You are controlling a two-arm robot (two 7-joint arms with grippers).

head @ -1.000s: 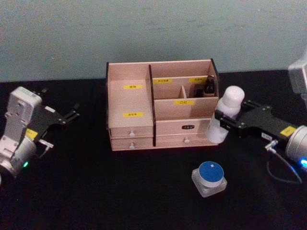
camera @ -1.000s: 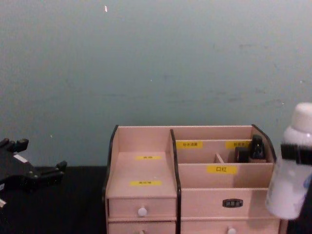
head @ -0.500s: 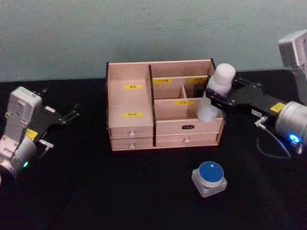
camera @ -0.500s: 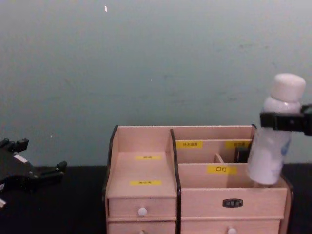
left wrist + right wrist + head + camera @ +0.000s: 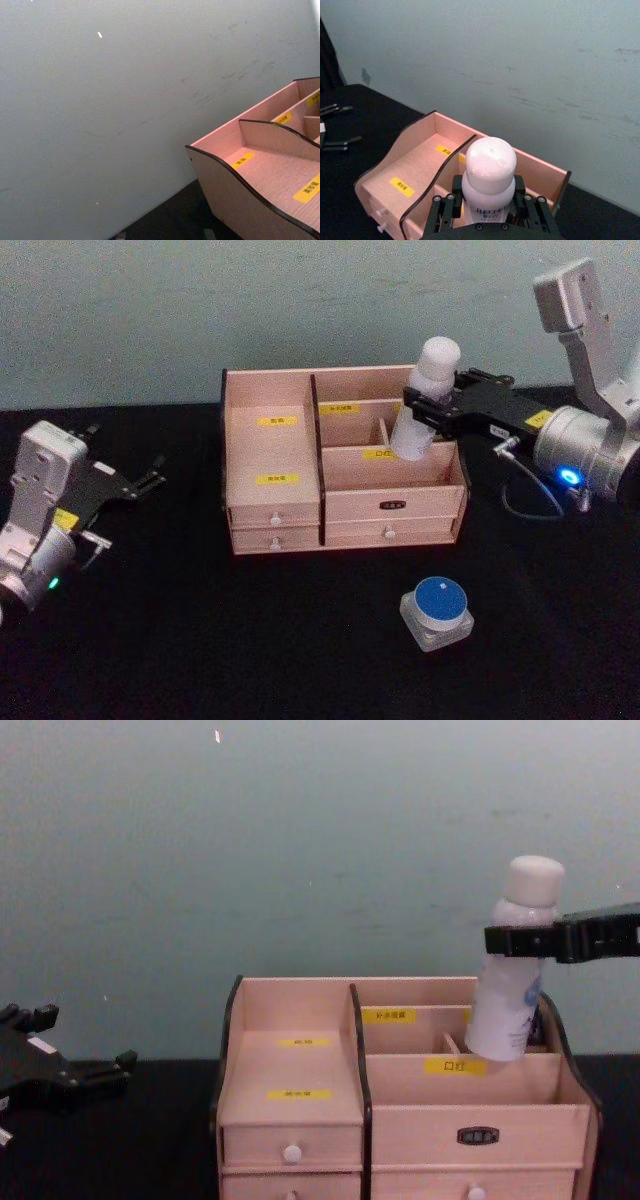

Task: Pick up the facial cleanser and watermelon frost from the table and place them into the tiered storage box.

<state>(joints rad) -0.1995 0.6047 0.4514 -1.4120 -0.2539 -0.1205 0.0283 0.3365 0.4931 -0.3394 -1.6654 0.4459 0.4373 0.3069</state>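
Cleanser (image 5: 436, 355) sits clamped in right tool (image 5: 428, 408) — above tiered storage box (image 5: 270, 455).

The black surface (image 5: 230, 640) carries the tiered storage box (image 5: 350, 506) standing toward its back by the wall, and the watermelon frost (image 5: 437, 612), a small squarish blue-topped container, sits apart in front, rightward.

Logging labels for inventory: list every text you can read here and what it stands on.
"口红": yellow label on the box, on the front wall of its right middle compartment.
"RELIE…", end unclear: on the bottle held in the right gripper above the box.
Too blurred to read: the other yellow labels and the dark plate on the box front.
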